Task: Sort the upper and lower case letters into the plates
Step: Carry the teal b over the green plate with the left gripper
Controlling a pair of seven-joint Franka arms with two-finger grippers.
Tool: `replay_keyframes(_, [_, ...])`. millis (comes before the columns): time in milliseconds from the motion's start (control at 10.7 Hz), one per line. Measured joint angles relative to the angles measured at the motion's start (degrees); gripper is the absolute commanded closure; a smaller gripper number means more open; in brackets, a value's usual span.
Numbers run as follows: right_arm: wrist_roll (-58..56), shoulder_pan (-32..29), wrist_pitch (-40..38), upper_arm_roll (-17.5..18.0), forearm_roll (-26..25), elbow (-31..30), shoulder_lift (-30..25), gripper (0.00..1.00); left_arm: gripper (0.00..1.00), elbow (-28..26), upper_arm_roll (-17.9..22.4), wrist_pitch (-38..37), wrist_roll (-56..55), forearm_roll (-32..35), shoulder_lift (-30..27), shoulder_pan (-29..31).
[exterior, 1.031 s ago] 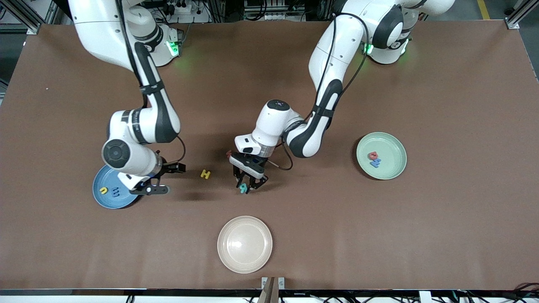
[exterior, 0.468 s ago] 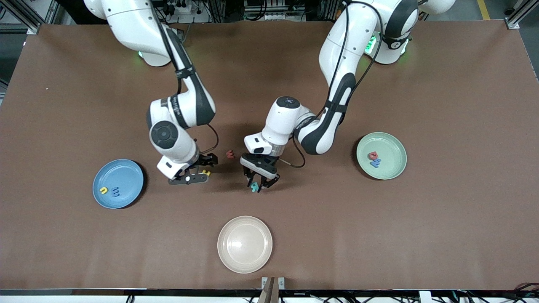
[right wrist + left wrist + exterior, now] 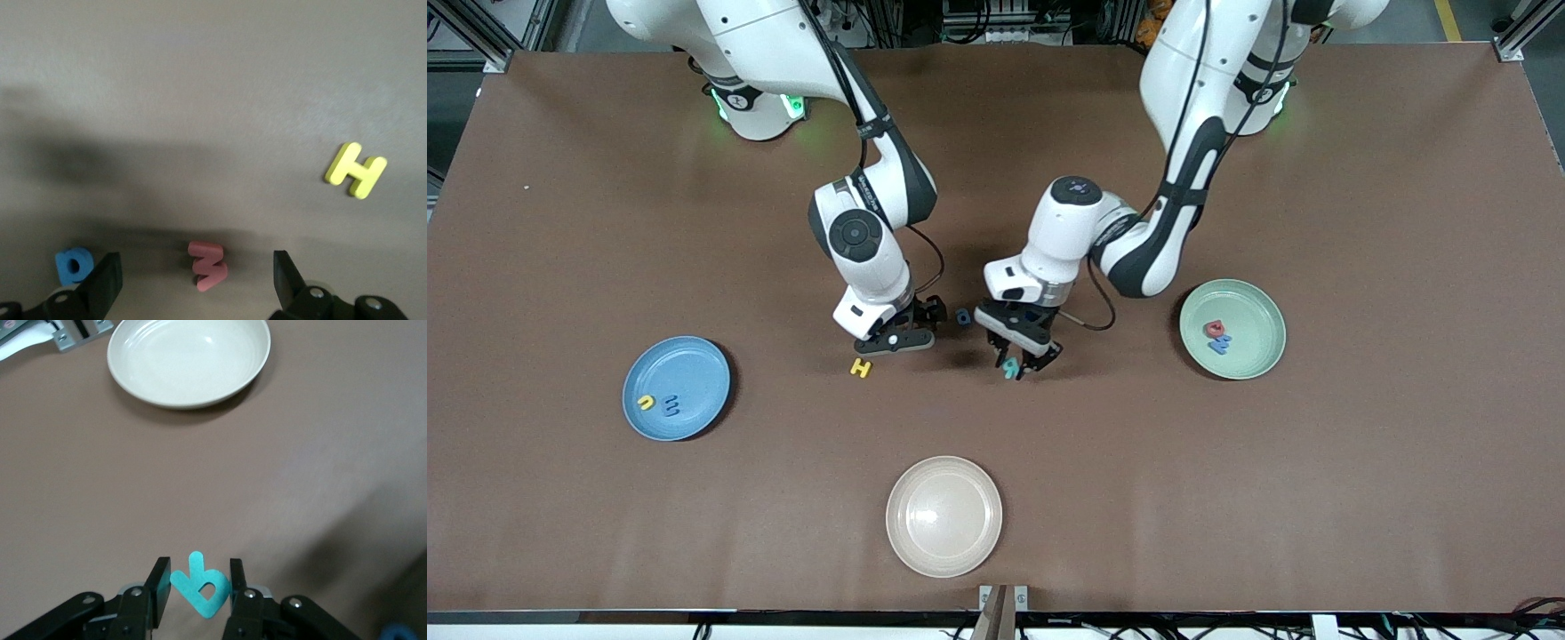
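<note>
We see two arms working at the middle of a brown table. Our left gripper [image 3: 1017, 365] pinches a teal letter [image 3: 200, 584] between its pads, lifted over bare table. Our right gripper [image 3: 193, 277] is spread wide, hovering over a red letter [image 3: 208, 265], with a blue letter [image 3: 963, 316] at about 3 o'clock from it in the front view and a yellow H [image 3: 860, 367] at about 7 o'clock.

The green plate [image 3: 1263, 356] lies at 3 o'clock from the held letter, toward the left arm's end, and holds two letters. The blue plate [image 3: 694, 364] lies at 9 o'clock and also holds two. A cream plate [image 3: 943, 516] sits at 6 o'clock.

To do this well, we judge: keep the pinch firm, carry the teal letter level, release low over the plate of its case. Bring the right gripper straight down so the red letter sits centred between the fingers.
</note>
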Motion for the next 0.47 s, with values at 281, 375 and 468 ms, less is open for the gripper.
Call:
replay_keyframes(281, [0.0, 0.0, 1.0, 0.1, 0.0, -0.3, 2.1, 0.0, 0.67, -10.3, -3.9, -0.2, 9.6, 0.0, -6.7, 6.4])
replay_keyframes(375, [0.0, 0.0, 1.0, 0.2, 0.0, -0.4, 2.7, 0.0, 0.67, -13.3, -5.8, -0.2, 12.2, 0.0, -8.2, 9.3])
replay_keyframes(468, [0.0, 0.0, 1.2, 0.4, 0.0, -0.4, 3.1, 0.0, 0.67, -16.0, -7.5, -0.2, 14.7, 0.0, -9.7, 12.1])
